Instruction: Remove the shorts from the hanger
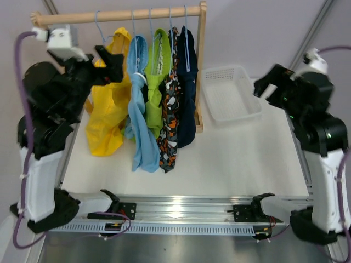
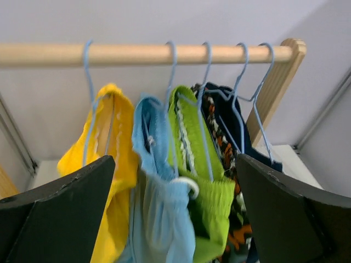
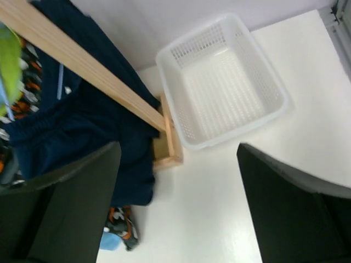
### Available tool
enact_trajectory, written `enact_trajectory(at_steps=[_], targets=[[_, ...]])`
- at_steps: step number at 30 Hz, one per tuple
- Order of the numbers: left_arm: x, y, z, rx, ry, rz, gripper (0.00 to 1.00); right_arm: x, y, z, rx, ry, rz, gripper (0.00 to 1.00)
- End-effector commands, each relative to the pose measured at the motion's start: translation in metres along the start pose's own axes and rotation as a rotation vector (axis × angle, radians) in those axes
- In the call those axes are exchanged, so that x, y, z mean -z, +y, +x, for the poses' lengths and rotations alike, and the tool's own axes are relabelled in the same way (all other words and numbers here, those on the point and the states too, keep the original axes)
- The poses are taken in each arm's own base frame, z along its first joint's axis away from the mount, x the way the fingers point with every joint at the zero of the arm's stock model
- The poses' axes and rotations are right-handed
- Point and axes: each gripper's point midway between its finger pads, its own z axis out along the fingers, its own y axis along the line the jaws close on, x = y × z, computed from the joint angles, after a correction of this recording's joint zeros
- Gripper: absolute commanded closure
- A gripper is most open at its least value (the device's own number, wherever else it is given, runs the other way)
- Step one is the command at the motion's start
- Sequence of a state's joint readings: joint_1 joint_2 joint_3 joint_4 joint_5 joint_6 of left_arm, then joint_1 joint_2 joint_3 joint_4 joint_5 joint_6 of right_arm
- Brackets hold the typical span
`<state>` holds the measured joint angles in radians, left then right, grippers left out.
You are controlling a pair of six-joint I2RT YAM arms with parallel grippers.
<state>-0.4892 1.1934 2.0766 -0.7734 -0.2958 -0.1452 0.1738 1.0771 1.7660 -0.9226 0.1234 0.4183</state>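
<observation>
Five pairs of shorts hang on thin blue wire hangers from a wooden rail (image 1: 120, 15): yellow (image 1: 107, 118), light blue with a white drawstring (image 1: 141, 126), lime green (image 1: 156, 87), black with an orange-white pattern (image 1: 170, 126) and navy (image 1: 187, 93). My left gripper (image 1: 109, 63) is open and raised beside the yellow shorts; in its wrist view the yellow (image 2: 118, 164), light blue (image 2: 159, 213) and lime green (image 2: 211, 203) shorts lie between its fingers (image 2: 60, 213). My right gripper (image 1: 262, 83) is open and empty, held high at the right, apart from the rack.
A white perforated basket (image 1: 230, 93) stands right of the rack's wooden upright (image 1: 202, 66); it also shows in the right wrist view (image 3: 225, 82). The rack's wooden foot (image 3: 167, 142) rests on the white table (image 1: 230, 164). A metal rail (image 1: 181, 213) runs along the near edge.
</observation>
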Motion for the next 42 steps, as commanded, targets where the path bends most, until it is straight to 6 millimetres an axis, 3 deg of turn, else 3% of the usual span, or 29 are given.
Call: enact_trajectory(at_steps=[1,2,3,5,6,8,9,10,16,17,18,19,21,27,31,37,42], targets=[[-0.021,0.001,-0.022,-0.211,-0.057,-0.189,0.01,-0.010,-0.002,-0.004,0.320,-0.055,0.312,0.03],[-0.024,-0.011,-0.017,-0.219,-0.050,-0.161,0.01,-0.010,-0.002,-0.011,0.366,-0.091,0.381,0.02],[-0.026,-0.027,-0.019,-0.178,-0.058,-0.075,0.01,-0.013,0.010,-0.011,0.369,-0.093,0.357,0.02],[-0.038,-0.048,0.000,-0.143,0.000,-0.004,0.01,-0.024,0.039,0.002,0.345,-0.077,0.252,0.01],[-0.037,-0.062,-0.004,-0.123,-0.003,0.067,0.01,-0.033,0.043,0.023,0.370,-0.044,0.224,0.01],[-0.045,-0.080,0.009,-0.126,0.024,0.107,0.01,-0.023,0.057,0.027,0.311,-0.085,0.111,0.01],[-0.048,-0.086,0.015,-0.131,0.034,0.122,0.01,-0.030,0.049,0.053,0.343,-0.046,0.110,0.00],[-0.050,-0.098,0.015,-0.101,0.021,0.151,0.01,-0.018,0.044,0.050,0.314,-0.067,0.080,0.01],[-0.074,-0.155,0.034,0.002,0.032,0.279,0.01,0.004,0.015,0.071,0.282,-0.050,0.051,0.01],[-0.085,-0.168,0.048,-0.006,0.055,0.281,0.01,0.014,0.009,0.069,0.267,-0.053,0.040,0.00],[-0.091,-0.175,0.053,-0.005,0.055,0.275,0.01,0.018,0.006,0.071,0.257,-0.047,0.033,0.01],[-0.092,-0.181,0.045,0.012,0.035,0.273,0.01,0.019,0.002,0.083,0.257,-0.016,0.021,0.01],[-0.111,-0.192,0.065,0.028,0.058,0.244,0.01,0.030,-0.004,0.087,0.228,-0.012,-0.001,0.01],[-0.139,-0.209,0.077,0.113,0.034,0.200,0.03,0.038,-0.022,0.120,0.204,0.041,-0.031,0.00],[-0.161,-0.214,0.105,0.092,0.059,0.146,0.04,0.039,-0.027,0.130,0.224,0.057,-0.037,0.00],[-0.176,-0.208,0.122,0.079,0.056,0.054,0.05,0.037,-0.033,0.134,0.280,0.061,-0.025,0.01],[-0.178,-0.199,0.121,0.068,0.045,0.003,0.06,0.034,-0.039,0.144,0.309,0.079,-0.014,0.01]])
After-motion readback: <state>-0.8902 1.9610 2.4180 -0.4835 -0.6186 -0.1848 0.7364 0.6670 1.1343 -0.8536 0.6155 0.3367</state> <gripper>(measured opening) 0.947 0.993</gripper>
